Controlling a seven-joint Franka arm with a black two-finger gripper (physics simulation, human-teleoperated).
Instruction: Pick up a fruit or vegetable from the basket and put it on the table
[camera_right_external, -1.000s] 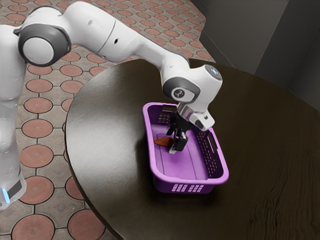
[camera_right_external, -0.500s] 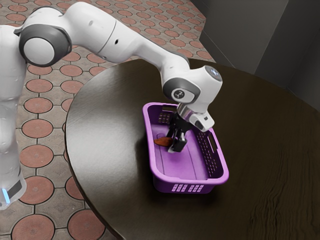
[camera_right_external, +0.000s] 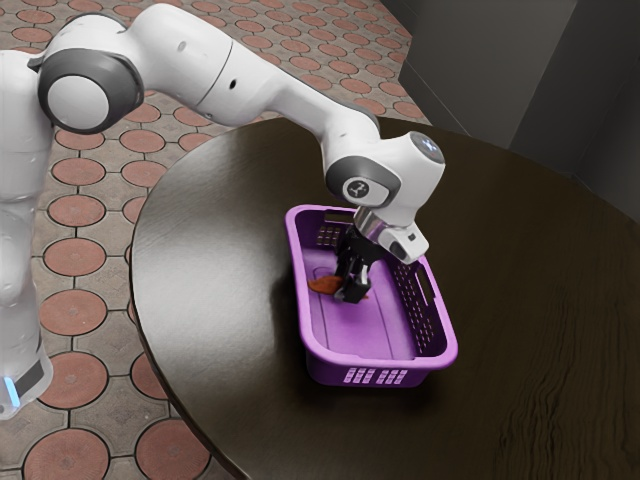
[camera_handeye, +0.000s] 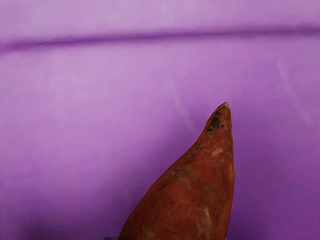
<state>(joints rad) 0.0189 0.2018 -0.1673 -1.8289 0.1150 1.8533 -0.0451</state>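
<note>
A purple, slotted basket is supported upright by a dark table, set in from its curved edge at the exterior view's left.

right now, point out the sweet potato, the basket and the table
Sweet potato (camera_handeye: 192, 200): wrist view, its broad body behind the tip
Basket (camera_right_external: 385, 362): exterior view, its near rim
Table (camera_right_external: 215, 290): exterior view, its bare top

Pale glare spreads over the dark surface toward nine o'clock, fading to dimness by three o'clock. Soft shadow hugs the basket's base; the wall at one o'clock is gloomy. Close up, diffuse light leaves the purple floor darker around the sweet potato.
</note>
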